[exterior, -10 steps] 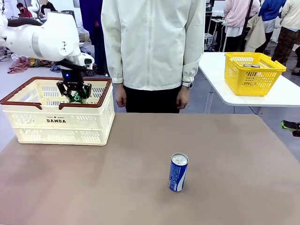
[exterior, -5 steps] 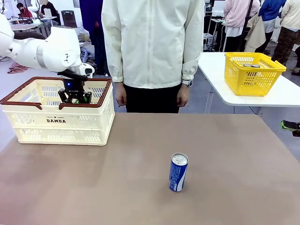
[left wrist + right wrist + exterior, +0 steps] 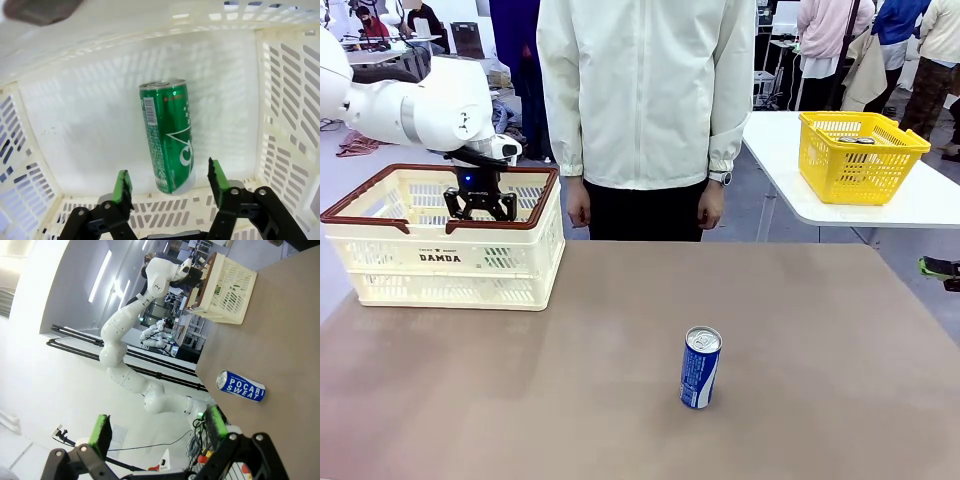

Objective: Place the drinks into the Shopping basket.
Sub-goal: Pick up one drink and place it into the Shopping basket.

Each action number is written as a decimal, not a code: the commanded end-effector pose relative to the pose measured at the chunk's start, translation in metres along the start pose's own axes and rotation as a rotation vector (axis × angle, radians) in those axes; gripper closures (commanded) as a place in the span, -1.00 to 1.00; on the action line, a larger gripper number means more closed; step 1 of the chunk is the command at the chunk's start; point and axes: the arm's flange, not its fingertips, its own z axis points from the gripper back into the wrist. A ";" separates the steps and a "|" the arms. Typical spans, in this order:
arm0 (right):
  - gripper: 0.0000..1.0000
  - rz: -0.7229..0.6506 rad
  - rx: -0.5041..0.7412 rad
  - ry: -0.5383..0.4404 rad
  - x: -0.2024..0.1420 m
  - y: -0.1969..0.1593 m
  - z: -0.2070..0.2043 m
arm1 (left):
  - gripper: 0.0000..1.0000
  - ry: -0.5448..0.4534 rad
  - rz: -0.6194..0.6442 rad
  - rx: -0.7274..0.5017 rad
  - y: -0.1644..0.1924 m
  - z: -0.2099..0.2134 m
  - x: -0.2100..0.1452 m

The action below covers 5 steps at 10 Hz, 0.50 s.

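A green can [image 3: 170, 137] with white marks lies on its side on the floor of the cream Shopping basket [image 3: 440, 270], whose lattice wall [image 3: 290, 100] surrounds it in the left wrist view. My left gripper [image 3: 480, 207] hangs open just above the can inside the basket, its green pads [image 3: 122, 182] spread and holding nothing. A blue and white can [image 3: 701, 367] stands upright near the middle of the brown table. It also appears as the blue and white can [image 3: 241, 386] in the right wrist view. My right gripper [image 3: 159, 427] is open and empty, far from that can.
A person in a white jacket [image 3: 645, 100] stands at the table's far edge, hands down. A yellow basket [image 3: 860, 155] sits on a white side table [image 3: 910, 205] at the right. Bare tabletop surrounds the blue can.
The green can has left my left gripper's fingers and now lies on the basket floor. The gripper has opened and moved down slightly.
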 end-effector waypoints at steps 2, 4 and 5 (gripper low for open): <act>-1.00 -0.010 0.010 -0.010 0.003 0.006 0.000 | -1.00 0.004 0.016 -0.005 0.002 0.006 -0.003; -1.00 -0.010 0.010 -0.010 0.003 0.006 0.000 | -1.00 -0.020 0.032 -0.027 0.002 0.019 -0.013; -1.00 -0.010 0.010 -0.010 0.003 0.006 0.000 | -1.00 -0.057 0.034 -0.088 0.004 0.041 -0.029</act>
